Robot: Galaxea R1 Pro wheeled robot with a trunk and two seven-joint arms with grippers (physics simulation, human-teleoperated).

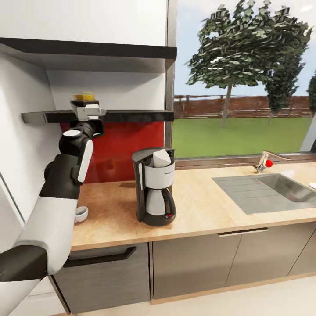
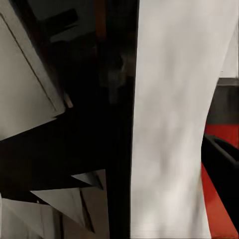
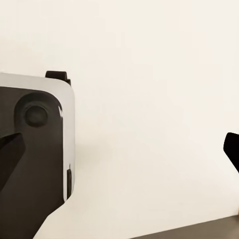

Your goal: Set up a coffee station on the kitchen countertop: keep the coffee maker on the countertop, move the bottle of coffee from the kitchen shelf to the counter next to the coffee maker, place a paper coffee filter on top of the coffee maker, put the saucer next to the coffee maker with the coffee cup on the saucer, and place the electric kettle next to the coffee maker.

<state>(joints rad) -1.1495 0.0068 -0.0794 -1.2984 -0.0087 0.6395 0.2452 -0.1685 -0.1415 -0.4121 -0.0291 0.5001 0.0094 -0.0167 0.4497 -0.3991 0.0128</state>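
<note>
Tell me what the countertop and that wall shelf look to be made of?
The kitchen countertop looks like light tan wood or wood-look laminate, matte, with faint grain speckling. The kitchen shelf seems a thin dark slab, glossy black-grey, perhaps lacquered or glass; its top reflects light.

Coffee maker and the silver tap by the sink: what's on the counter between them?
Nothing. In the head view, the stretch of kitchen countertop between the coffee maker and the tap is bare wood, up to the sink's grey draining board.

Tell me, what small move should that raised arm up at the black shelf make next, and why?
Probably ease the left claw closed on the small dark bottle with the tan-gold cap, then lift. The claw sits at the glossy black wall shelf right by that bottle, which belongs beside the tall black coffee maker below. Whether it already grips is unclear.
</note>
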